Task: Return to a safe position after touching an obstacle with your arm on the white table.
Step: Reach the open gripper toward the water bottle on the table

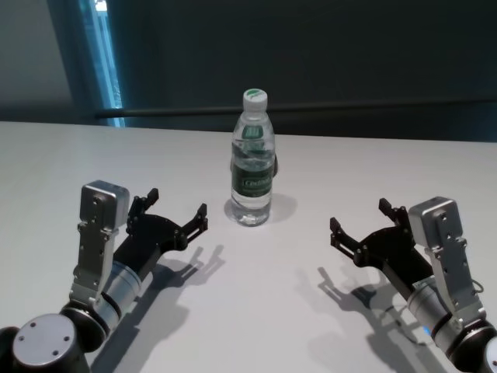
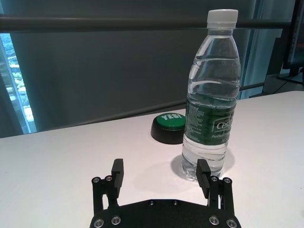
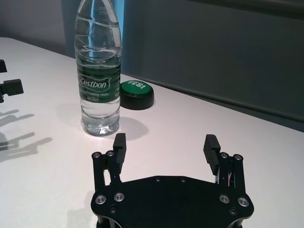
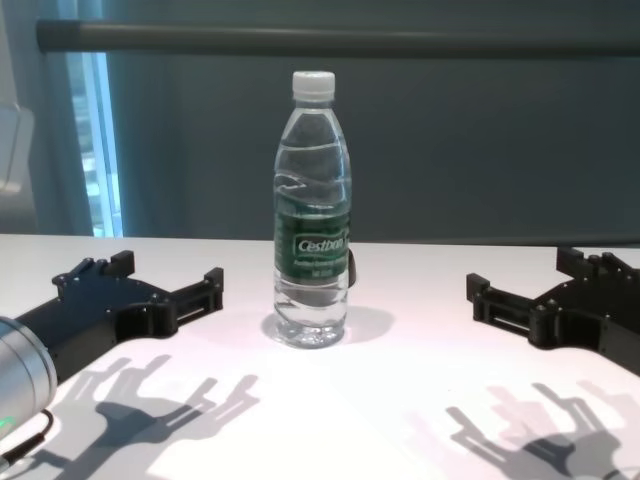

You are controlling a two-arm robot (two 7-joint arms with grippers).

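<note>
- The white tabletop (image 1: 70, 155) fills the head view's lower two-thirds.
- The bottle (image 1: 252, 159) stands upright at frame centre, its long axis vertical.
- The left hand (image 1: 177, 215), lower left, is spread wide, empty, nearer the bottle, which lies to its upper right.
- The right hand (image 1: 365, 221), lower right, is likewise wide, farther off.

Table (image 1: 326, 163): carries all items below.
Water bottle (image 1: 252, 167): upright at table centre, 12 o'clock from the robot.
Push button (image 2: 169, 127): directly behind the bottle, close to its base.
Left gripper (image 1: 177, 210): 8 o'clock of the bottle, apart from it.
Right gripper (image 1: 362, 222): 4 o'clock of the bottle, farther off.
</note>
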